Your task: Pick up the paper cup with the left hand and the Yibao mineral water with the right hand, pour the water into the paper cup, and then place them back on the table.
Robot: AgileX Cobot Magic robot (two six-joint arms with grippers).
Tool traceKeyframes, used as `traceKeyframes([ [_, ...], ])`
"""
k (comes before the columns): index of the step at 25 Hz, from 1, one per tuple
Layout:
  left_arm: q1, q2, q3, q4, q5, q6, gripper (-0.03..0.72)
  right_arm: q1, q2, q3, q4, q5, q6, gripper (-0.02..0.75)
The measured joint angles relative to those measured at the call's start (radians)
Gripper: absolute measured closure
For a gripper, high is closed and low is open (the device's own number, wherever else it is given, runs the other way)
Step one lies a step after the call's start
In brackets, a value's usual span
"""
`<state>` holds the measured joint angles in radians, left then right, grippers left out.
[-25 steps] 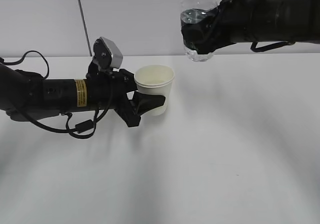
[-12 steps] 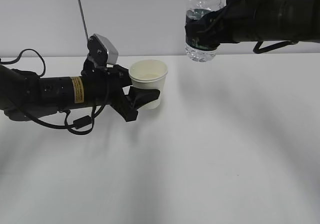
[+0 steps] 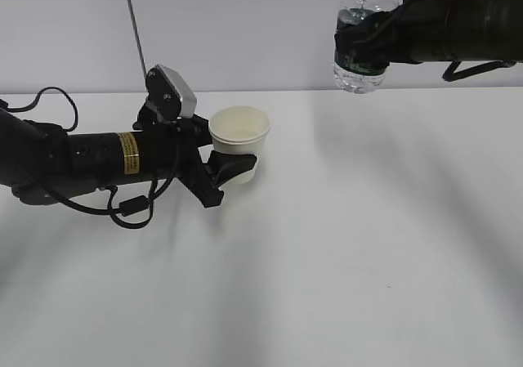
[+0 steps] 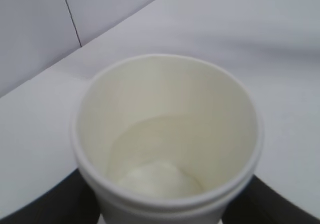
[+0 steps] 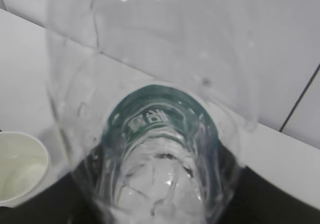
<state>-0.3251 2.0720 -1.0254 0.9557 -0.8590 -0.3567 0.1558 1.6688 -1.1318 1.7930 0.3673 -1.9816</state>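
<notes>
The left gripper (image 3: 237,169) is clamped around the lower wall of the cup (image 3: 239,142), one black finger on each side. The cup stands upright with its mouth open to the ceiling, its base held clear of the table. The left wrist view looks straight into the cup and shows a shallow pool of water at the bottom.

The right gripper (image 3: 364,48) grasps the bottle (image 3: 358,66) around its green label band, high above the table and well off to the cup's right. The bottle hangs upright, a little water in its base, its neck out of frame.

The cup looks light and thin-walled, so a hard squeeze would likely buckle it; low on the wall seems the safest hold. The bottle is smooth, soft plastic and probably slippery when wet; the ribbed label zone gives the firmest purchase.
</notes>
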Motion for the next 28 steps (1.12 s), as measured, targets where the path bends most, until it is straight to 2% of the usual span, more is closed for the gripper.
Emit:
traceKeyframes([
  [9, 0.0, 0.081, 0.0, -0.087, -0.068, 0.019, 0.273, -0.016, 0.0, 0.0, 0.0, 0.0, 0.001, 0.35],
  [23, 0.0, 0.149, 0.0, -0.145, -0.109, 0.08, 0.273, -0.016, 0.0, 0.0, 0.0, 0.0, 0.001, 0.35],
  [28, 0.0, 0.163, 0.0, -0.149, -0.126, 0.081, 0.228, -0.016, 0.0, 0.0, 0.0, -0.002, 0.001, 0.35],
])
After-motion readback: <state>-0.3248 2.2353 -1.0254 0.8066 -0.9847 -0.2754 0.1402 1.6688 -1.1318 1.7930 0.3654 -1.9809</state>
